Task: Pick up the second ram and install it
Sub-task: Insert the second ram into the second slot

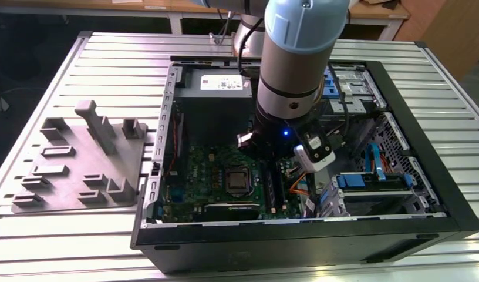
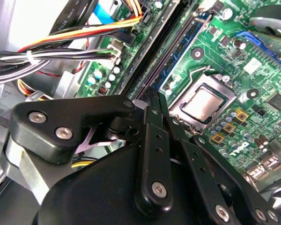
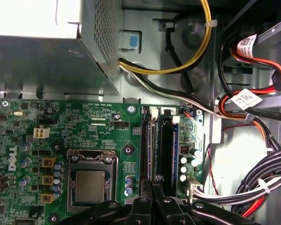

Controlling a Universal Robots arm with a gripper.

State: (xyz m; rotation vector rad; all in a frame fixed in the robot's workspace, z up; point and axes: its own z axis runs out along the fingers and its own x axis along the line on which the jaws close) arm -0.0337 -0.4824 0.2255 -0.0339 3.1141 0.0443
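My gripper (image 3: 155, 180) reaches down into the open computer case (image 1: 302, 235), over the long black memory slots (image 2: 171, 42) beside the processor socket (image 3: 90, 185). Its fingers are drawn together on the top edge of the second ram (image 3: 150, 145). That thin stick stands edge-on in a slot and runs away from the fingertips (image 2: 152, 93). Another blue-green stick (image 3: 174, 150) stands in a neighbouring slot, on the side away from the socket. In the exterior view the arm's wrist (image 1: 290, 88) hides the fingers.
The green motherboard (image 3: 98, 126) lies under the gripper. The grey power-supply box (image 3: 47, 61) is close beyond the slots' far end. Cable bundles (image 3: 267, 183) crowd the side next to the slots. A grey fixture plate (image 1: 83, 158) sits on the slatted table at the exterior view's left.
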